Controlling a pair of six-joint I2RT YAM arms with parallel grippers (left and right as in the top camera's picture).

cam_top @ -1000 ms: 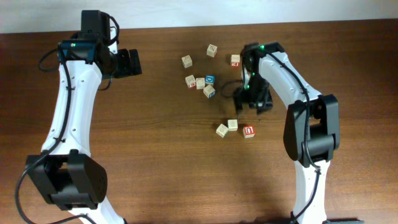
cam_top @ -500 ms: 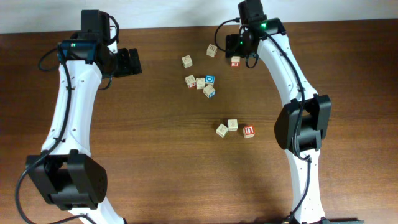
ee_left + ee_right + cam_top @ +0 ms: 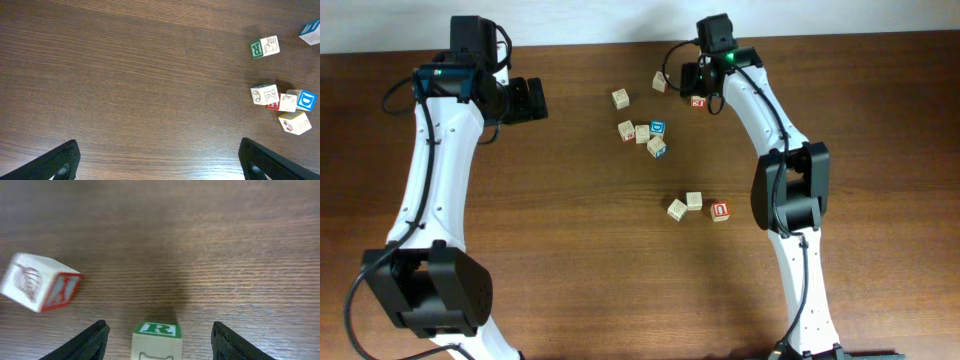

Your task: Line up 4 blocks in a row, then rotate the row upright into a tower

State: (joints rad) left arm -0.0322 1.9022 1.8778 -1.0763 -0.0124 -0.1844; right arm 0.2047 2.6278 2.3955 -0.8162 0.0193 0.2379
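Ten small wooden blocks are sitting on the brown table (image 3: 570, 260) in three groups, taking the top edge of the overhead view as twelve o'clock. Toward twelve o'clock a loose row is running from a pale left-end block (image 3: 620, 98) through a pale middle block (image 3: 661, 82) to a red-marked block (image 3: 698, 99) at the three o'clock end. Just toward six o'clock of that row, a blue-faced block (image 3: 658, 128) is sitting in a tight cluster with three pale neighbours (image 3: 643, 135). Well apart, farther toward six o'clock, a trio (image 3: 693, 201) is resting with a red-faced block (image 3: 720, 211) at its three o'clock end. The right gripper (image 3: 684, 80) is hanging over the far row, at the red-marked block. Its wrist view is showing the right gripper (image 3: 159, 326) with its fingers (image 3: 95, 340) standing apart and a green R block (image 3: 156, 346) standing upright between them, with table showing on both sides of it, so the block is not being squeezed. A red-sided block (image 3: 42, 282) is lying at ten o'clock from that one, apart from it and blurred. The red-marked block of the overhead row is carrying the green R. The left gripper (image 3: 534, 100) is hovering at nine o'clock of the row, well apart from every block. Its wrist view is showing the left gripper (image 3: 159, 147) with its jaws spread wide over the wood.
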